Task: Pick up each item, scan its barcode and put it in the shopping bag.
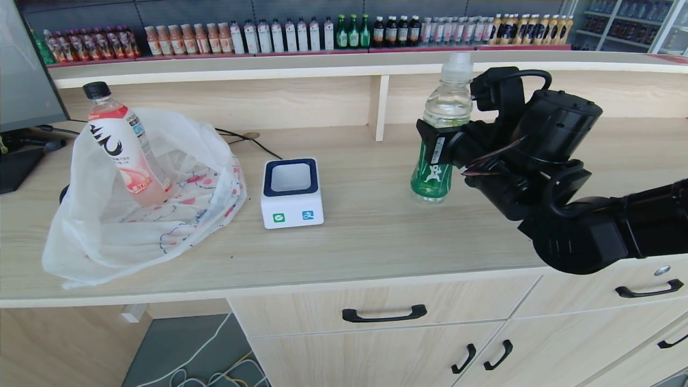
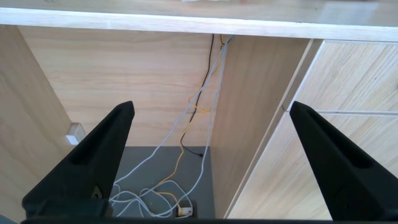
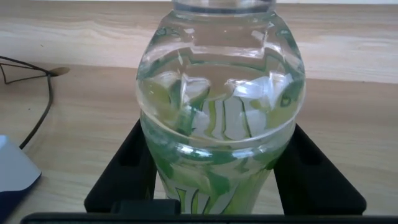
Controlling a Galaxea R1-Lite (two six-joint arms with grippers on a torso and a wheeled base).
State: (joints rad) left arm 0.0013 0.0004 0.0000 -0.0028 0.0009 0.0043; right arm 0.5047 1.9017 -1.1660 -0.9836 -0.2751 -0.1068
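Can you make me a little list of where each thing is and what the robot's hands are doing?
Green bottle: upright, held by right gripper, right of scanner
Pink bottle: leaning inside bag
Bag: open, on counter, left of scanner
Left gripper: open, empty, below counter

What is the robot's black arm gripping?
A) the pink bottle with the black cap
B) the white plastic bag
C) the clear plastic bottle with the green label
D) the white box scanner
C: the right end effector is clamped around the upright clear plastic bottle with the green label; the pink bottle with the black cap stands in the white plastic bag.
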